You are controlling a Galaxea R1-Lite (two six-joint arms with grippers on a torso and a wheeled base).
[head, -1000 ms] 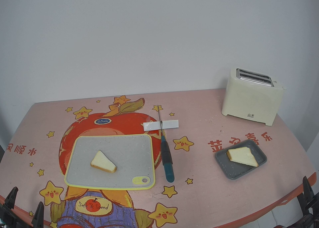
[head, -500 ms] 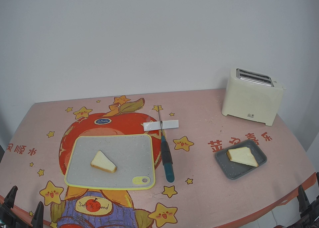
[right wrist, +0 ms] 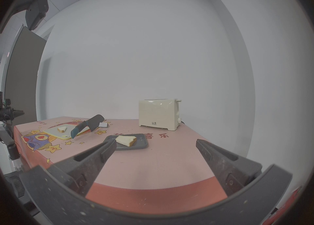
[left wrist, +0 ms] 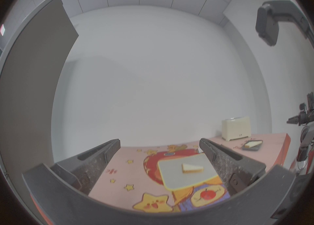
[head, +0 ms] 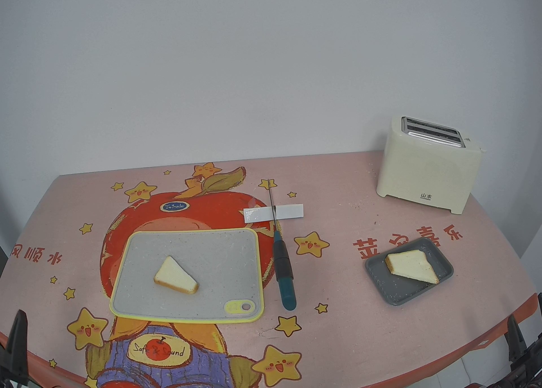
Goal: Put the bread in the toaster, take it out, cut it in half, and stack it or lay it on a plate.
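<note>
Only the left arm is moving, rising at the near table edge. Against the picture a second ago, the left gripper (left wrist: 159, 143) has risen at the near left corner until a single fingertip pokes up in the head view, and the right gripper (right wrist: 156, 143) has barely moved at the near right corner. Each has its jaws spread wide with nothing between them (wrist views plain on this). Nothing on the table (head: 350, 327) has shifted. First bread half (head: 175, 275) lies flat on the grey cutting board (head: 220, 253), left of centre. Second bread half (head: 412, 266) lies in the dark plate (head: 389, 288) near the right edge, in front of the toaster (head: 427, 166), whose slots look empty. Knife (head: 284, 270) rests just beside the board's right edge, blade pointing away across a white strip (head: 291, 211). Judgement: toasting and cutting look done and one half is delivered. The left arm's rise reads as the start of a move, with the board's half not yet carried to the plate. The left arm sits nearer that piece.
</note>
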